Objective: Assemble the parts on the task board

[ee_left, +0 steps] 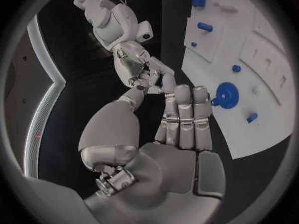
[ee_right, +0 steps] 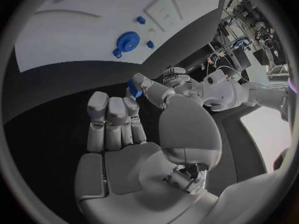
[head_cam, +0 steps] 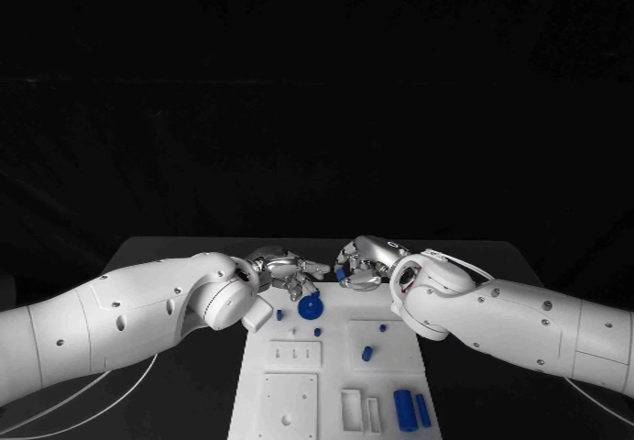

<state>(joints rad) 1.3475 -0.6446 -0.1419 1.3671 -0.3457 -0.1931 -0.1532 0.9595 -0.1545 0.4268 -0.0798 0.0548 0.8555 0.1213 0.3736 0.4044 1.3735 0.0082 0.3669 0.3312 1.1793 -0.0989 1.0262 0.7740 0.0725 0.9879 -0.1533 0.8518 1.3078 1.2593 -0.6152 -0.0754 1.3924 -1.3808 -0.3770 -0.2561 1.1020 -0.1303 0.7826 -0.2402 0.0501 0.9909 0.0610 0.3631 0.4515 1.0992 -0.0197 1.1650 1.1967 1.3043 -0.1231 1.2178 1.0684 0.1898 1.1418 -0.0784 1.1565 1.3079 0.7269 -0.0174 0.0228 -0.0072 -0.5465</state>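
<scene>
The white task board (head_cam: 301, 405) lies between my arms. A blue gear (head_cam: 310, 308) sits on its far end, also seen as the gear (ee_left: 225, 94) and the gear (ee_right: 127, 41). My left hand (head_cam: 283, 270) hovers just beyond the gear, fingers bent and side by side, thumb apart, holding nothing; its fingertips (ee_left: 187, 92) end close to the gear. My right hand (head_cam: 368, 259) is raised over the board's far edge and pinches a small blue part (head_cam: 341, 273) between thumb and finger, the part (ee_right: 133, 88) showing at the thumb tip. The two hands are close together.
Small blue pegs (head_cam: 367, 352) stand on the board's middle plate, and two longer blue pieces (head_cam: 404, 410) lie near its front right. More pegs (ee_left: 206, 27) dot the board. Black table (head_cam: 185, 385) flanks the board on both sides.
</scene>
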